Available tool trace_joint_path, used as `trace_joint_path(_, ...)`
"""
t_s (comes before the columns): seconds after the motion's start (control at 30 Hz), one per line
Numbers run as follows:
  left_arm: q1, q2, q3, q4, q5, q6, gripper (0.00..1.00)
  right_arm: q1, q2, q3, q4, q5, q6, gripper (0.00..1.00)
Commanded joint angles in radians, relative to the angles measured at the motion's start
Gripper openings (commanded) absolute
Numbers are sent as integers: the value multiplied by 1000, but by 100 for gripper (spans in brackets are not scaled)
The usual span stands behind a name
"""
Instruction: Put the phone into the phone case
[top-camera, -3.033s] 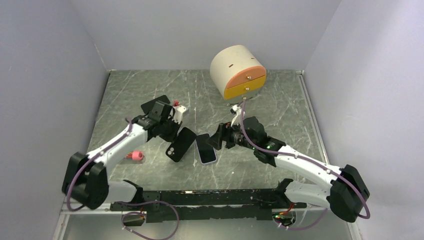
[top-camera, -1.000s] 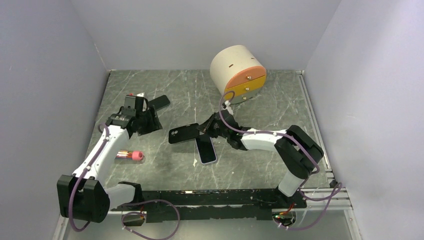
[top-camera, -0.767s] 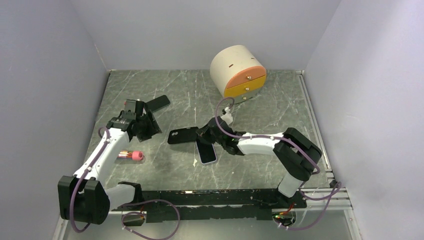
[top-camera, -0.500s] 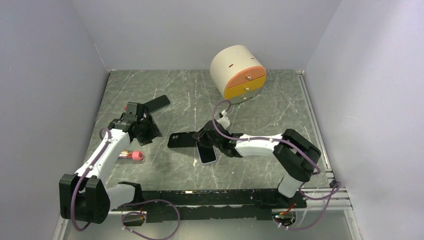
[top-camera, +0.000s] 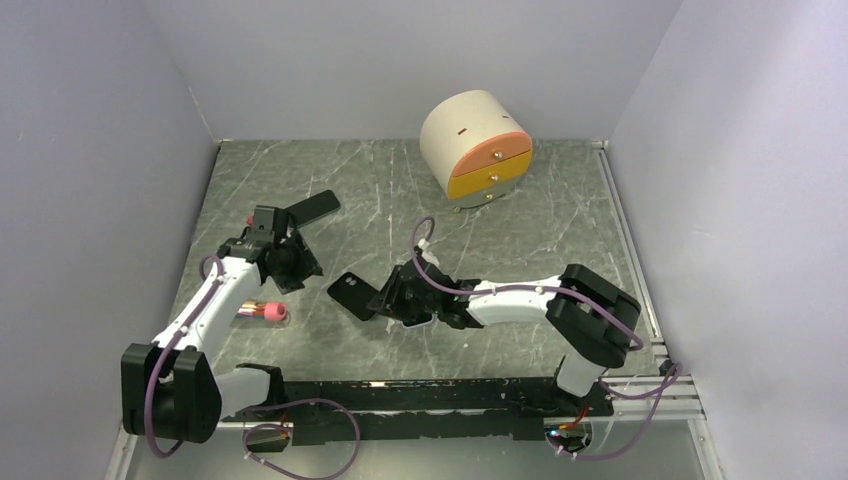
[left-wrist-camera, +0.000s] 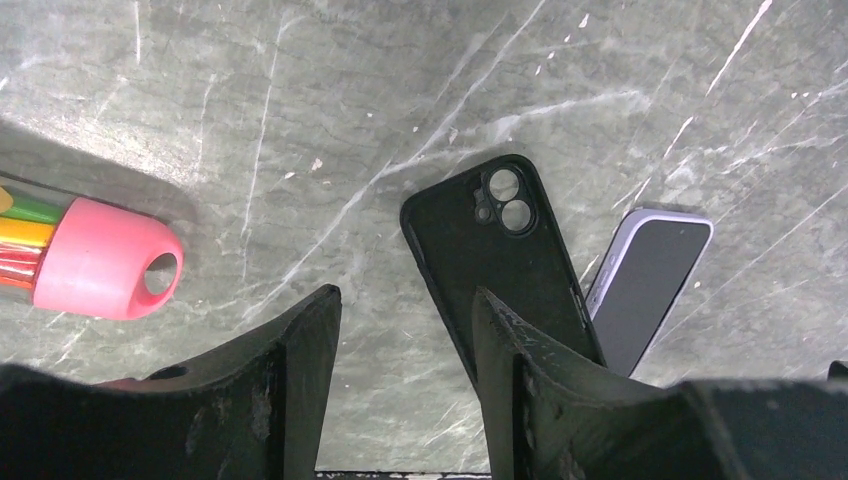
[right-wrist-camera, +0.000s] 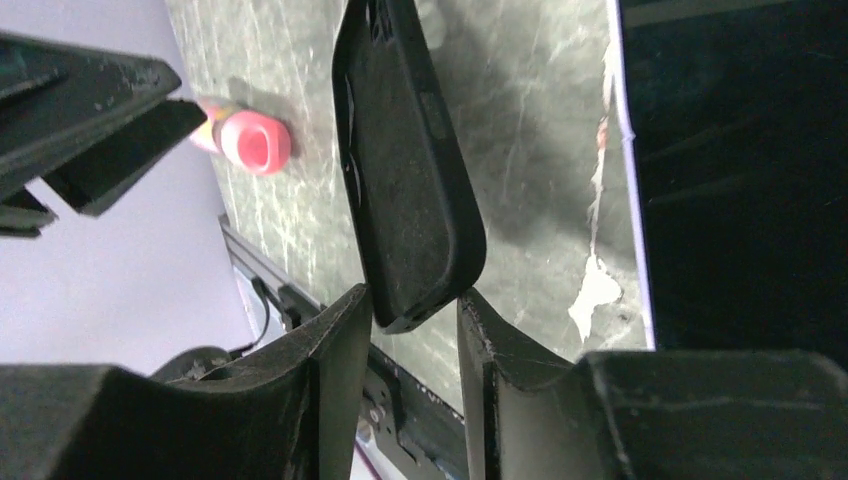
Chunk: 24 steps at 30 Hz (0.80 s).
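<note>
Right wrist view shows the right tool (right-wrist-camera: 412, 300) with its two fingers parted around the bottom end of the matte black phone case (right-wrist-camera: 405, 180). Whether the pads are pressing that end or have let go, I cannot tell. Just right of the case lies the dark-screened phone with a lavender rim (right-wrist-camera: 740, 170), flat on the grey marbled table (right-wrist-camera: 520, 120).

A second ago the case lay crosswise near the middle of the table with this tool at its right end. Since then the arm has swung it round and drawn it toward the near edge, so it now lies slanted there. In the top view the tool sits over the phone and hides it. Three seconds ago the case was up in the left tool beside the phone, so it has changed hands and come down.

The left tool (left-wrist-camera: 403, 305) has drawn back toward the left edge and hangs open, holding nothing. Its camera looks down on the case's camera cut-out and the phone beside it, close enough that I cannot tell whether they touch.

Outward lie a pink-capped striped tube (top-camera: 262, 311) near the left edge, a flat black slab (top-camera: 312, 208) beyond it, and a round cream drawer unit with orange and yellow fronts (top-camera: 475, 140) at the far edge.

The phone is not in the case. I judge the case is being laid out alongside it, so lifting and pressing the phone in is all yet to do.
</note>
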Motion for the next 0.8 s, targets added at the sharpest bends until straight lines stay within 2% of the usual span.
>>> trace_joint_path(0.0,7,-2,-10,37,26,-3,57,16,-51,-1,-11,-82,-50,42)
trace_joint_path(0.1,7,-4,6,56,38,66,59,19,-76,-29,-32,-90,-69,47)
trace_joint_path(0.2,7,17,47,53,5,122,66,20,-110,-48,-58,-78,-113,56)
trace_joint_path(0.37,24,105,145,-2,-177,-9,76,32,-199,-53,-101,-26,-211,72)
trace_joint_path(0.47,46,190,223,3,-216,-54,77,43,-268,-51,-108,18,-272,83)
trace_joint_path(0.63,62,336,387,85,-218,146,78,59,-353,-60,-122,71,-366,98)
trace_joint_path(0.77,86,448,519,108,-128,346,78,59,-421,-54,-163,110,-425,99)
